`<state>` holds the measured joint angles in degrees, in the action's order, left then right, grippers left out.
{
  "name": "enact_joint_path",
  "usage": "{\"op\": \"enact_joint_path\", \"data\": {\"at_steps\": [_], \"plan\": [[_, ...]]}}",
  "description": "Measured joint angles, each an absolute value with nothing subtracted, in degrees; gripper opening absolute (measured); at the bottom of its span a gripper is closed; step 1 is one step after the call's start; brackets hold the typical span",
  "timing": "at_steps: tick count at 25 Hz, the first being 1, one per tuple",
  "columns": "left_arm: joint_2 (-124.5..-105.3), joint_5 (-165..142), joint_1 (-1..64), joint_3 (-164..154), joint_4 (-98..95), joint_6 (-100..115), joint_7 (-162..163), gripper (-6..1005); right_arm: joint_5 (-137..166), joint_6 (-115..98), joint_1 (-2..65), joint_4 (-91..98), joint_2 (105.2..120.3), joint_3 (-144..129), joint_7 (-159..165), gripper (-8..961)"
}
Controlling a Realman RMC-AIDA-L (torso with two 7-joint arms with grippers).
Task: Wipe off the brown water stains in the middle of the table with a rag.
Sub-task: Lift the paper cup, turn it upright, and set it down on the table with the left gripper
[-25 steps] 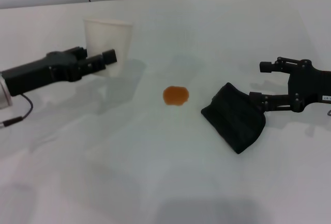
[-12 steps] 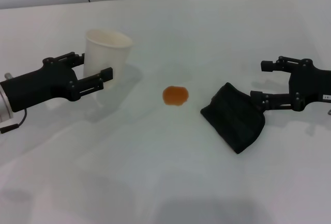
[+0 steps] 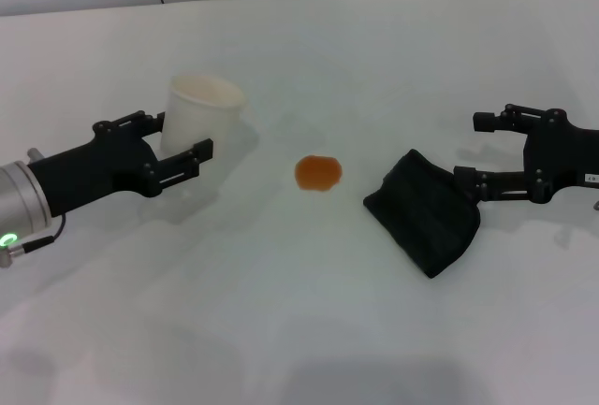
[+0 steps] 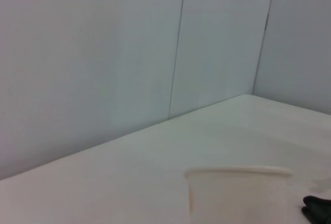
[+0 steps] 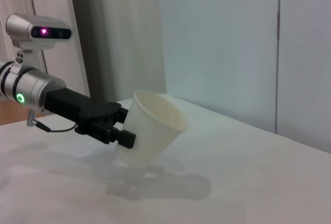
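A large plain white smooth table (image 3: 309, 330) fills the head view, backed by pale panelled walls. Near its middle lies the small round orange-brown water stain (image 3: 318, 173). Just to its right, apart from it, sits the black folded soft rag (image 3: 426, 210), flat on the table.

The right gripper (image 3: 468, 151) is beside the rag's far right edge, fingers spread, one above the cloth edge and one at it; nothing is clamped. The left gripper (image 3: 173, 139) is at the table's left side, its fingers on either side of a white paper cup (image 3: 198, 115). They press the cup wall and hold the cup.

Handling, as judged: the rag is soft, light and will sag; grasp the thick folded edge nearest the right gripper. It should drag easily on the smooth top.

The right wrist view shows the cup (image 5: 151, 130) tilted, a lean barely apparent from the head view. The left wrist view shows the cup's upper part, the table, walls and a corner of the black rag.
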<state>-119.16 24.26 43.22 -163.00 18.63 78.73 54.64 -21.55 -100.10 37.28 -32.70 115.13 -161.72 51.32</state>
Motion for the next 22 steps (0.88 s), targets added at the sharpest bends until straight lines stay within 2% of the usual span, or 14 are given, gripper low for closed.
{"op": "enact_joint_path", "data": {"at_steps": [22], "plan": [[-119.27,26.0,39.3,-163.0,14.3,75.3,45.2,686,-21.5,-100.1,37.0,-32.7,115.18,-161.7,51.3,848]]}}
